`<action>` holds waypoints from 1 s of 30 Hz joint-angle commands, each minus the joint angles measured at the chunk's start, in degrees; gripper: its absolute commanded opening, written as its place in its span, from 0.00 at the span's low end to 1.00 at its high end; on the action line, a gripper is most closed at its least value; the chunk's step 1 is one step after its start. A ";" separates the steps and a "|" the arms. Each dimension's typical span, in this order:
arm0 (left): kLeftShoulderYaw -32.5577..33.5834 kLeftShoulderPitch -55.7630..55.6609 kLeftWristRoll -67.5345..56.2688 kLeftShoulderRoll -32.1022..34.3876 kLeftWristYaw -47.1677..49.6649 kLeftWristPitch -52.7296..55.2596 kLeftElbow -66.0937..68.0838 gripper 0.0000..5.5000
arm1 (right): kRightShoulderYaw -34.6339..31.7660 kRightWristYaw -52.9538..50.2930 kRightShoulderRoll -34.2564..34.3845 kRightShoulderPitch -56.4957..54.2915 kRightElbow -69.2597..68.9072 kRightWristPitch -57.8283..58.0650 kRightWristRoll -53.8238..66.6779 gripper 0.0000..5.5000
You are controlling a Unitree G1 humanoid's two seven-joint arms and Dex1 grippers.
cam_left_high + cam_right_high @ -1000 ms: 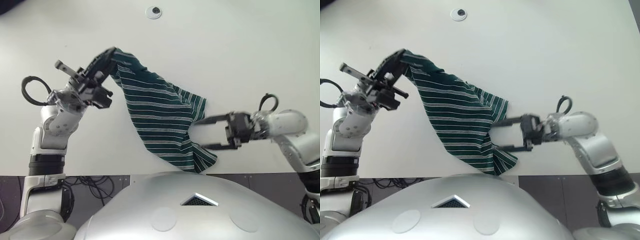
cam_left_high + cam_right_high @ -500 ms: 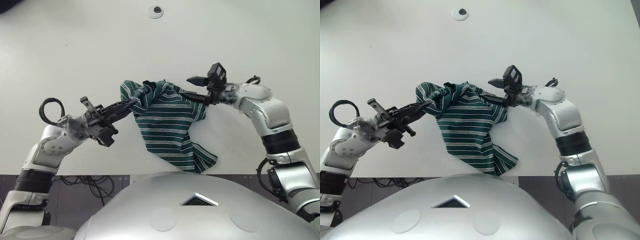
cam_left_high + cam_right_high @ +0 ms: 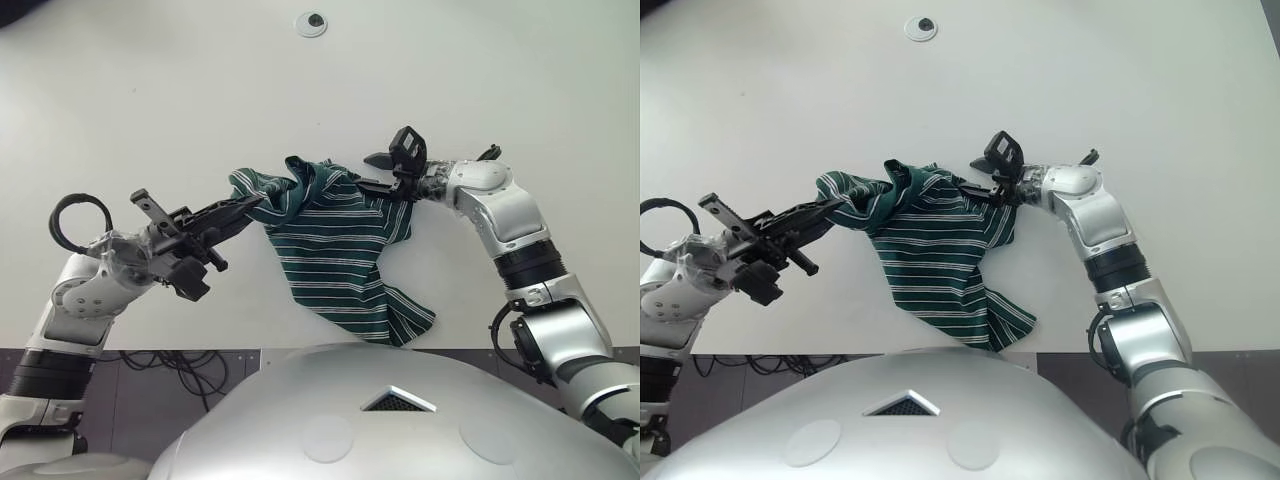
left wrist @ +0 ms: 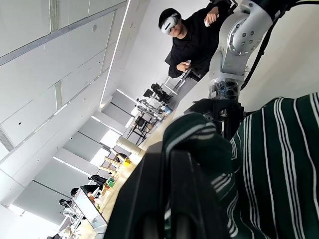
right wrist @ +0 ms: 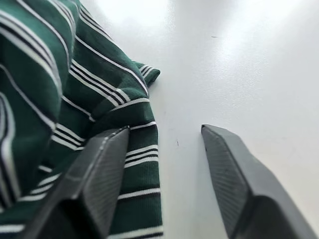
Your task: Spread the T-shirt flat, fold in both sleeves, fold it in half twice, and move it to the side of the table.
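A dark green T-shirt with white stripes (image 3: 335, 250) lies bunched on the white table (image 3: 500, 80), its lower end near the front edge. My left gripper (image 3: 250, 204) is shut on a fold of the shirt's upper left part and holds it well above the table; in the left wrist view the fold (image 4: 197, 134) bulges past the dark fingers (image 4: 169, 194). My right gripper (image 3: 372, 172) is open at the shirt's upper right edge. In the right wrist view one finger (image 5: 102, 169) lies over striped cloth (image 5: 45, 99) and the other finger (image 5: 234, 169) over bare table.
A small round disc (image 3: 311, 23) is set into the table at the far side. The table's front edge (image 3: 180, 349) runs close below the shirt. Bare tabletop lies to the left, to the right and beyond the shirt.
My left arm drew nearer with its raised hold, bringing the shirt's corner toward the middle. My right arm swung from the front right up to the shirt's far edge and moved slightly left.
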 commanded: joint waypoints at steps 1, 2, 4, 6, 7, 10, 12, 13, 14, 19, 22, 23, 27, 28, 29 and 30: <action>0.81 -0.15 -0.18 -0.40 -0.93 1.11 -0.95 0.00 | 2.77 0.53 -0.60 0.93 1.07 -1.90 -4.72 0.37; 0.89 -0.23 -0.19 -0.49 -1.04 1.30 -1.11 0.00 | 3.55 0.20 -1.00 0.91 1.47 -3.48 -6.54 0.34; 1.09 -0.31 -0.23 -0.60 -1.23 1.60 -1.42 0.00 | 4.76 -0.65 -1.67 0.88 2.51 -6.66 -9.97 0.28; 1.30 -0.35 -0.23 -0.69 -1.41 1.84 -1.71 0.00 | 5.19 -0.38 -1.78 1.07 3.04 -7.79 -11.35 0.25; 1.37 -0.38 -0.23 -0.74 -1.49 1.94 -1.81 0.00 | 5.25 -0.11 -1.74 1.20 3.07 -7.82 -11.48 0.23; 1.53 -0.55 -0.22 -0.97 -1.68 2.23 -2.02 0.00 | 5.23 1.02 -1.43 1.71 2.80 -7.30 -11.28 0.14; 1.58 -0.59 -0.26 -1.03 -1.79 2.45 -2.26 0.00 | 4.98 1.33 -1.40 1.95 2.48 -7.07 -11.37 0.09; 1.59 -0.63 -0.24 -1.07 -1.83 2.55 -2.32 0.00 | 4.88 1.39 -1.38 1.97 2.47 -6.98 -11.42 0.06; 1.62 -0.67 -0.21 -1.12 -1.87 2.65 -2.37 0.00 | 4.77 1.47 -1.35 1.92 2.54 -6.87 -11.42 0.03; 1.95 -0.59 -0.15 -1.52 -2.21 2.88 -2.65 0.00 | 4.16 2.00 -1.22 2.07 2.46 -5.96 -11.05 0.00; 2.23 -0.82 0.09 -1.99 -2.21 3.02 -2.58 0.00 | 3.54 1.90 -1.17 2.28 2.27 -5.94 -10.68 0.00; 2.52 -1.13 0.60 -2.35 -1.94 3.25 -2.34 0.00 | 2.92 1.68 -1.03 2.42 1.92 -5.97 -10.17 0.00; 7.16 -6.60 8.26 -5.80 2.82 8.55 1.93 0.00 | -4.36 -0.70 0.36 2.21 -2.17 -8.36 -5.12 0.00; 8.33 -8.64 10.39 -6.39 4.20 10.45 3.42 0.00 | -6.77 -1.96 0.80 1.81 -3.26 -9.20 -3.81 0.00; 9.36 -12.03 12.37 -6.59 5.75 13.03 5.55 0.00 | -9.89 -4.00 1.30 0.84 -4.35 -11.07 -2.69 0.00; 9.98 -15.41 13.34 -6.66 6.70 15.46 7.44 0.00 | -12.57 -6.31 1.69 -0.34 -4.91 -13.37 -2.18 0.00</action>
